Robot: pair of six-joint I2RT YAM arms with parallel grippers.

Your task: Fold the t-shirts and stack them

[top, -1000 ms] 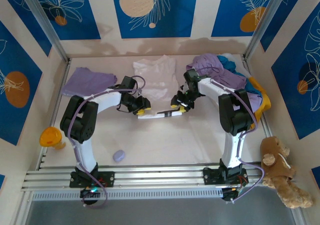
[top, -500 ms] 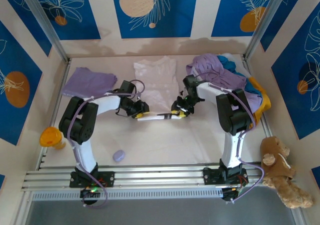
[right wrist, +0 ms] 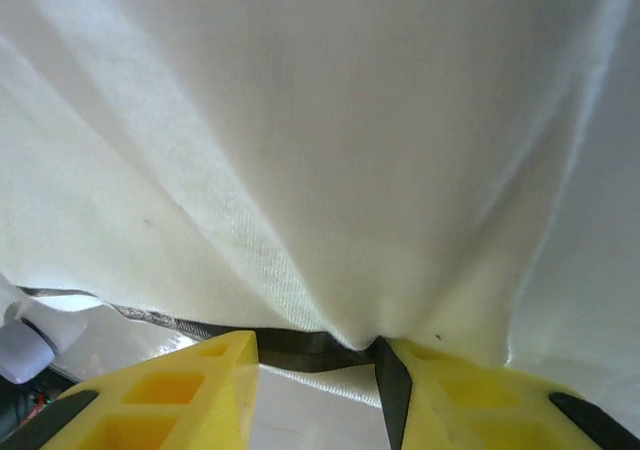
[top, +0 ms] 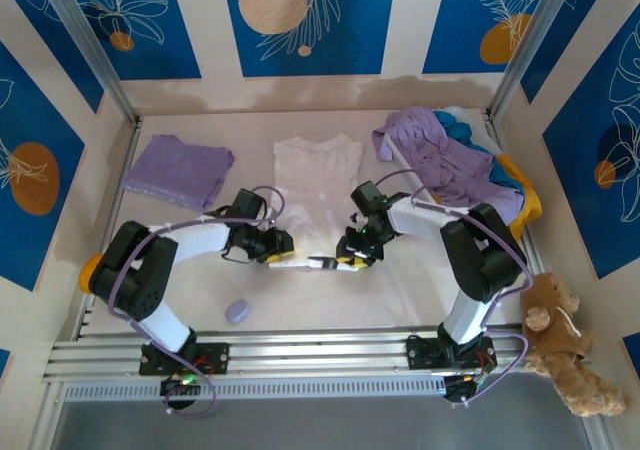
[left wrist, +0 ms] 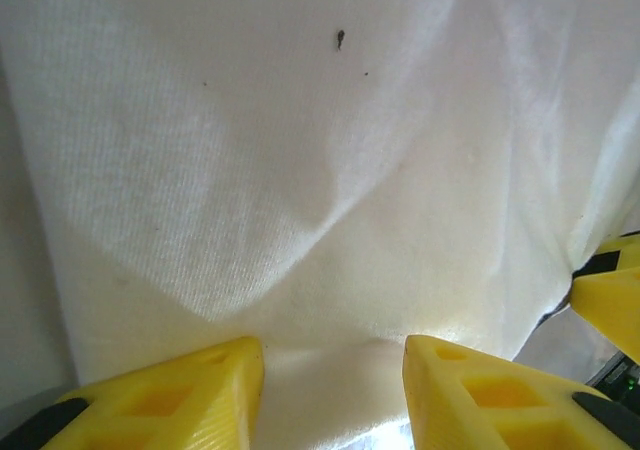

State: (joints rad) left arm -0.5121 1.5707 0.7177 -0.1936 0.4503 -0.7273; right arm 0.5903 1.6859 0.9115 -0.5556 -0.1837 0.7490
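Observation:
The large white t-shirt [top: 315,175] lies stretched out on the middle of the table, collar end toward the back wall. My left gripper [top: 283,258] is shut on its near hem at the left, and my right gripper [top: 350,258] is shut on the same hem at the right. White cloth is bunched between the left gripper's [left wrist: 333,355] yellow fingers [left wrist: 180,390]. The right gripper [right wrist: 318,348] pinches a fold with a dark printed strip [right wrist: 300,345] below it. A folded lavender t-shirt [top: 178,168] lies back left. More t-shirts are piled back right: lavender [top: 440,152], teal [top: 466,128], yellow-orange [top: 529,206].
A small round lavender blob [top: 238,311] sits near the front rail, left of centre. A brown teddy bear [top: 560,338] sits outside the frame at the front right. An orange object [top: 88,268] shows behind the left arm's elbow. Metal frame posts line the table's sides.
Both grippers have moved toward the near edge with the white shirt's hem held between them. The shirt has been drawn out flat and longer.

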